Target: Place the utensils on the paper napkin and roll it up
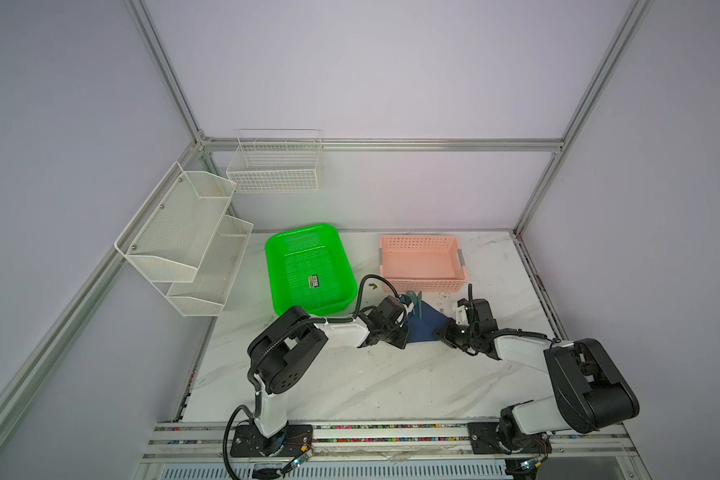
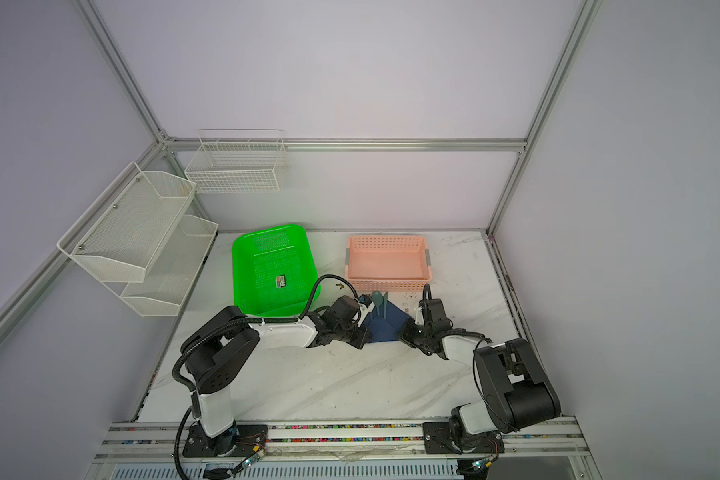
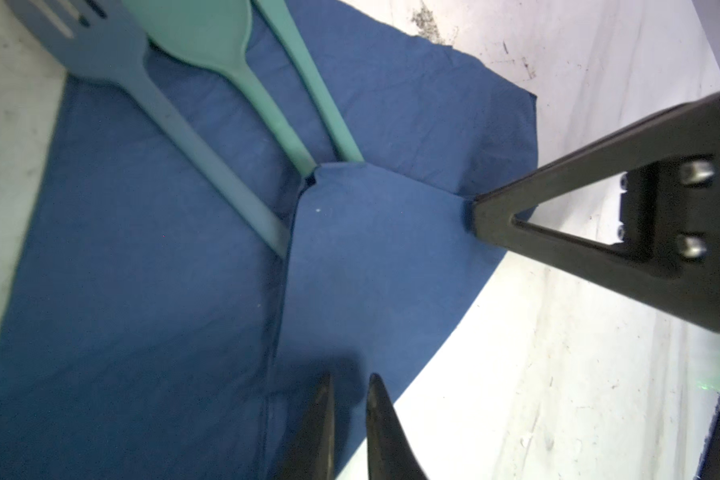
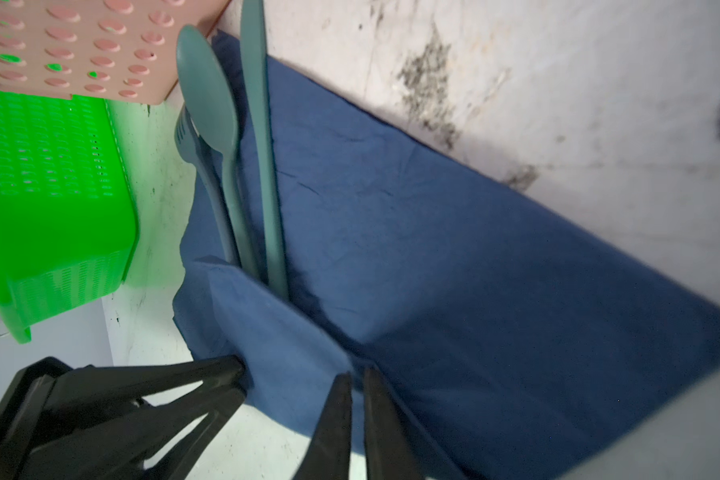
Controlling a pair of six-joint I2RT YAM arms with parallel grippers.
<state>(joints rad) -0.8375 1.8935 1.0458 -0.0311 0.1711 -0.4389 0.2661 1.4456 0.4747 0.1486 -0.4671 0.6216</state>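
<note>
Near the pink basket (image 1: 425, 286), we see both arms pinching the paper napkin (image 1: 422, 328).
On the marble counter (image 1: 371, 382), right of the green basket (image 1: 300, 270), it lies with one flap folded over the handles of the utensils (image 4: 267, 187). The left gripper (image 3: 352, 399) and the right gripper (image 4: 356, 384) each pinch an end of that flap, fingers nearly pressed together. A fork (image 3: 100, 54), a spoon (image 3: 200, 33) and a straight flat piece (image 3: 308, 79) stick out toward the pink basket.
</note>
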